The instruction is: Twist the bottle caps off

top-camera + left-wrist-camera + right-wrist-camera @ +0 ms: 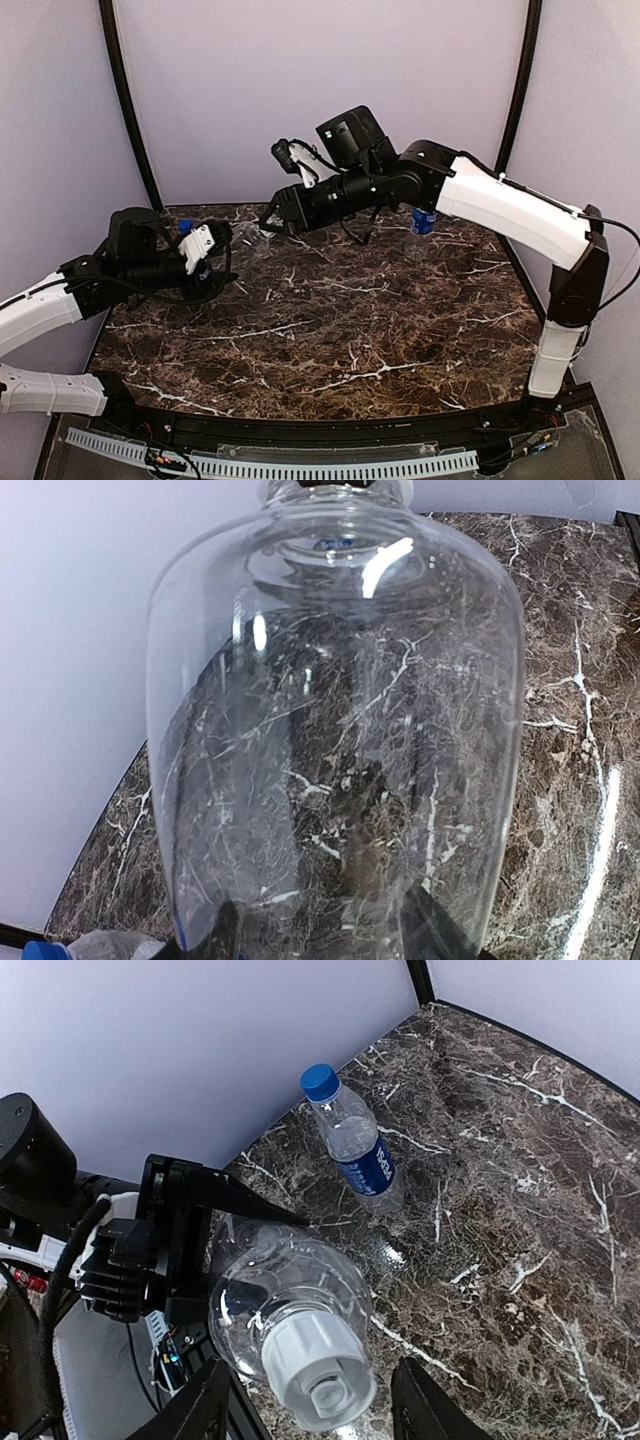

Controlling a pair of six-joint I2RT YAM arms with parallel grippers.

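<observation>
Clear plastic unlabelled bottle [285, 1295] held tilted, cap end up, in the air over the 11 o'clock part of the marble table [350, 330], its body clamped between the part-closed fingers of the left gripper [322, 928]. Its white cap [318, 1385] faces the right gripper [311, 1370], whose jaws straddle it at 9 and 3 o'clock in the wrist view, with a slim gap either side and nothing gripped. One blue-capped bottle [352, 1145] stands at the table's 10 o'clock, and a second labelled bottle [423, 222] at 1 o'clock.
</observation>
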